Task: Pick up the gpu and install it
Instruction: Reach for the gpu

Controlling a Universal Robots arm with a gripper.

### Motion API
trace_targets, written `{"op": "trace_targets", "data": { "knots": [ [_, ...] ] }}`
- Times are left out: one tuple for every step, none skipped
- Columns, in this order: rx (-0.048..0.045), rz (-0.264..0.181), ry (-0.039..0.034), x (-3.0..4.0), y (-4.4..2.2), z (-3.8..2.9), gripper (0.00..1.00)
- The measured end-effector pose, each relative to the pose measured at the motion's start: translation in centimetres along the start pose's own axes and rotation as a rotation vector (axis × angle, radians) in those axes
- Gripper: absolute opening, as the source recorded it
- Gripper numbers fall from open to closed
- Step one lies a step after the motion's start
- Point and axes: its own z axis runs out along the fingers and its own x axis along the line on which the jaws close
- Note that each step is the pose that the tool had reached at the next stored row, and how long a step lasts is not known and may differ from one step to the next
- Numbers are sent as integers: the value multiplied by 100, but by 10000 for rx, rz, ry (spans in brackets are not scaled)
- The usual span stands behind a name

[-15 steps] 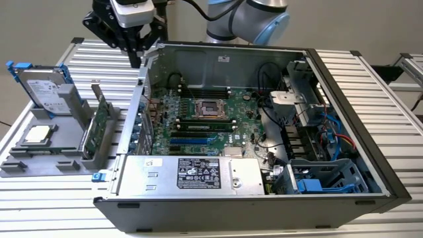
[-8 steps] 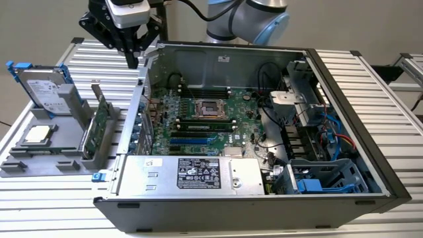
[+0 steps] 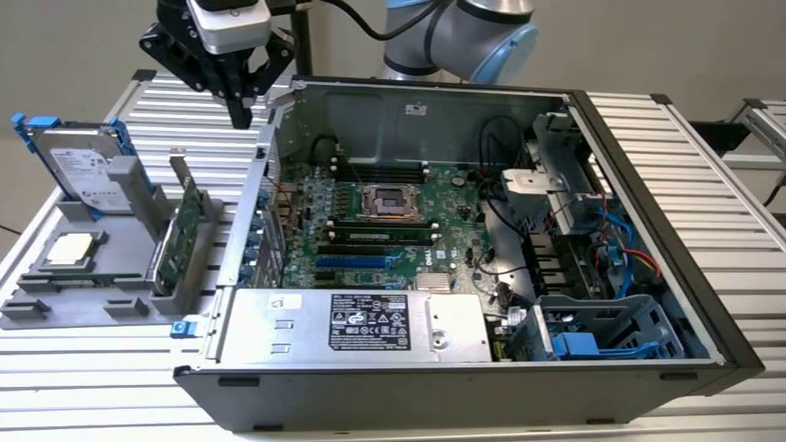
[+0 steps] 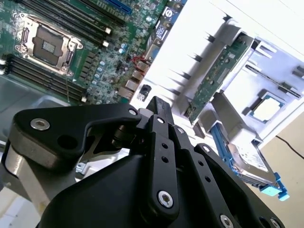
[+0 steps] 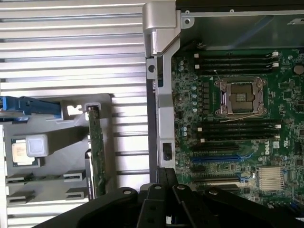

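Observation:
The gpu (image 3: 184, 230) is a thin green card standing on edge in a slot of the grey holder (image 3: 74, 308), at the exterior view's left beside the open computer case (image 3: 590, 120). Both wrist views show the gpu (image 5: 96, 152) (image 4: 216, 78) edge-on in that holder. My gripper (image 3: 239, 112) hangs above the slatted table near the case's back corner, higher than the gpu and behind it. Its black fingers meet at the tips in both wrist views (image 4: 159, 102) (image 5: 165, 172), shut with nothing between them.
A silver hard drive (image 3: 80, 170) with blue rails and a processor chip (image 3: 68, 249) sit in the same holder. Inside the case lie the green motherboard (image 3: 368, 230) with blue and black slots, a power supply (image 3: 356, 322) and cables at the exterior view's right.

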Motion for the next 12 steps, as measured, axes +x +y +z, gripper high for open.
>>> {"op": "trace_targets", "data": {
  "knots": [
    [0, -2, 0, 6, -3, 0, 0],
    [0, -5, 1, 11, -6, -1, 0],
    [1, -8, 1, 17, -10, -1, 0],
    [0, -9, 1, 23, -13, -1, 0],
    [0, -11, 1, 29, -17, -2, 0],
    [0, -14, 1, 35, -20, -2, 0],
    [0, -16, 1, 41, -24, -2, 0],
    [-1, -18, 1, 47, -27, -2, 0],
    [0, -21, 1, 53, -31, -2, 0],
    [-1, -23, 1, 59, -35, -3, 0],
    [0, -25, 1, 65, -39, -3, 0],
    [0, -26, 1, 71, -43, -3, 0]
  ]
}}
